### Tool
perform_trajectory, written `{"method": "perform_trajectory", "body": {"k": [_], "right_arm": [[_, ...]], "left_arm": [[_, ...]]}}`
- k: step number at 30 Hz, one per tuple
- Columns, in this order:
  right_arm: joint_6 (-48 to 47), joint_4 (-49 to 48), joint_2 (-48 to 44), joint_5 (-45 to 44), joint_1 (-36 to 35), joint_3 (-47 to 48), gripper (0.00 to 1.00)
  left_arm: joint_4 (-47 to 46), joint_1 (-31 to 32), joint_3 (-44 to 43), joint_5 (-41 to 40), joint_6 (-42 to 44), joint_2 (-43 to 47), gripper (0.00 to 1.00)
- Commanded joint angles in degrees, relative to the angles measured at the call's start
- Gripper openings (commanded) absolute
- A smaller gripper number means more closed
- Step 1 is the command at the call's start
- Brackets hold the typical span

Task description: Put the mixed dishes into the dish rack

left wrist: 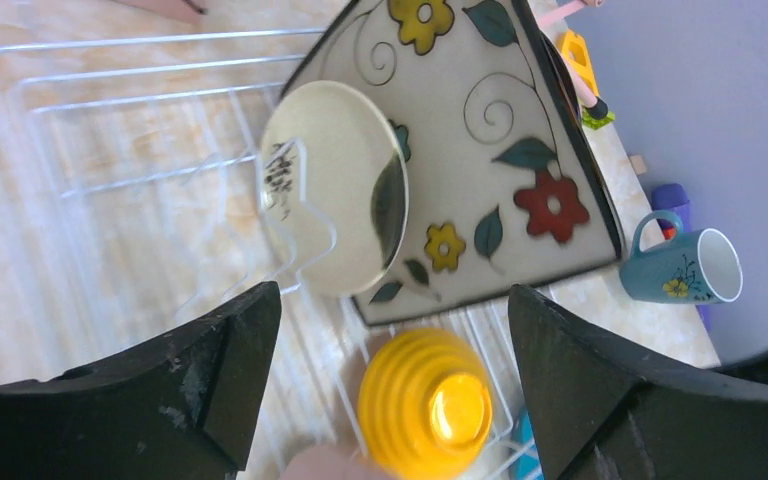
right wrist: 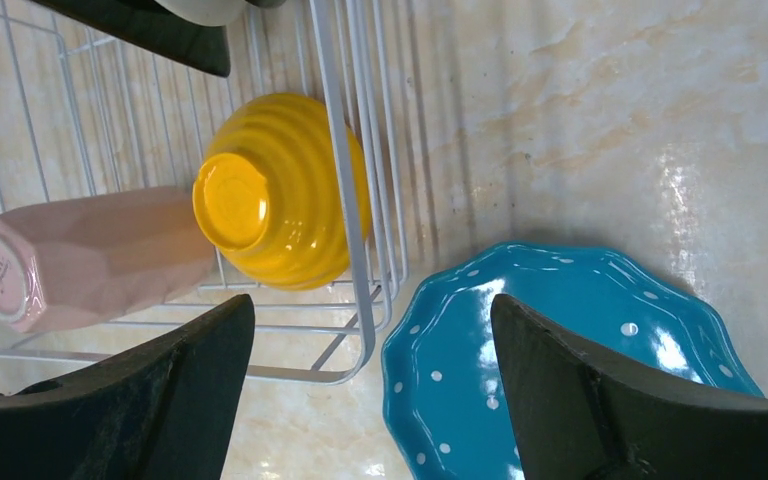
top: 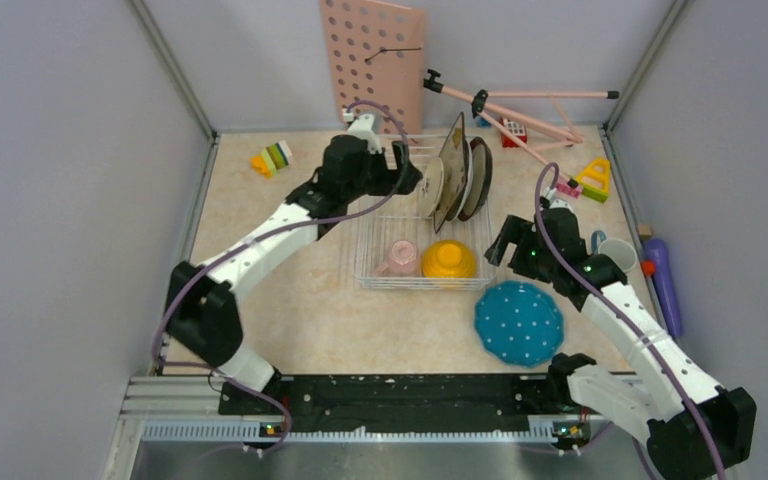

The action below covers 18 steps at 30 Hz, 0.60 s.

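The teal dotted dish [top: 519, 322] lies flat on the counter [top: 290, 300] by the near right corner of the dish rack [top: 372, 250], just below the open, empty right end effector [top: 507, 243], well apart from the open left end effector [top: 403, 168].

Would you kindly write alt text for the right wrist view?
The open right gripper faces a teal white-dotted dish on the beige table, beside a white wire rack holding an upturned yellow ribbed bowl and pink cup.
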<state>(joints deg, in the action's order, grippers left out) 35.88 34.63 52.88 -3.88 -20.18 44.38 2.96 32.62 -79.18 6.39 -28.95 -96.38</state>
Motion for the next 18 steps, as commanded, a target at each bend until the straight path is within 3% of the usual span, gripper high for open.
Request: {"method": "perform_trajectory", "body": {"k": [1, 3, 9, 18], "right_arm": [[-3.4, -5.11, -0.37, 2.08, 0.13, -0.46, 0.86], [-3.81, -5.47, -0.43, 1.33, 0.1, -0.74, 0.86], [-5.12, -7.08, 0.68, 2.28, 0.08, -0.65, 0.84], [-4.43, -7.17, 0.82, 1.51, 0.07, -0.7, 0.84]], "left_arm": [[1.9, -1.19, 10.36, -9.68, 4.3, 15.36, 0.92], [3.03, -2.16, 14.55, -11.54, 3.13, 19.77, 0.98], [11.0, -6.17, 19.61, -10.35, 1.08, 26.16, 0.98], [6.86, -11.18, 27.45, -0.19, -0.24, 25.92, 0.98]]}}
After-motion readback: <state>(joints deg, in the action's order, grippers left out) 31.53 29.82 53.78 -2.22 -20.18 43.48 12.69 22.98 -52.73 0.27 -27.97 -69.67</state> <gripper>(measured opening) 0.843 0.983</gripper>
